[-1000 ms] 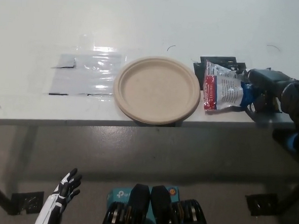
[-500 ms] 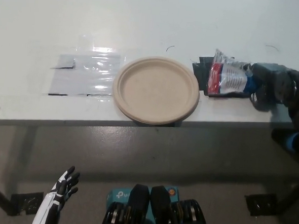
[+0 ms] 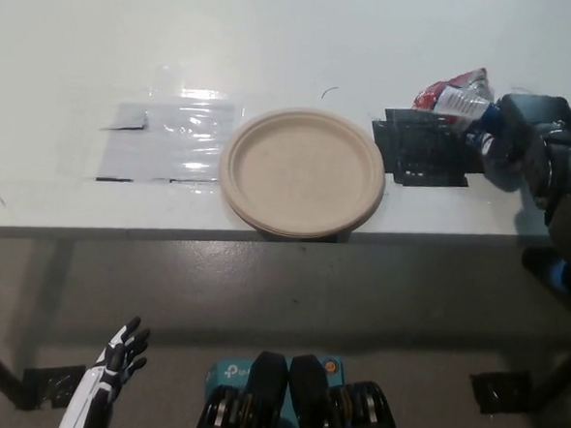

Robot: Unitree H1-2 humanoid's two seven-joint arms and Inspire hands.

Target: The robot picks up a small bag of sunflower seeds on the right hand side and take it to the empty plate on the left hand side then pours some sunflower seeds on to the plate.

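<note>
The small red, white and blue bag of sunflower seeds [image 3: 454, 96] hangs above the table at the far right, lifted off the black mat [image 3: 423, 153]. My black right hand [image 3: 519, 136] is shut on the bag's right end. The empty tan plate [image 3: 301, 170] sits at the table's front edge, left of the bag and apart from it. My white left hand [image 3: 111, 373] rests low at the bottom left, below the table, fingers apart and holding nothing.
A clear plastic sheet [image 3: 164, 141] lies taped on the white table [image 3: 277, 39] left of the plate. The table's front edge runs across the middle of the view, with grey floor [image 3: 357, 306] below it.
My right hand has raised the bag off the black mat and tilted it up, so the mat now shows uncovered. The left hand has barely moved.
</note>
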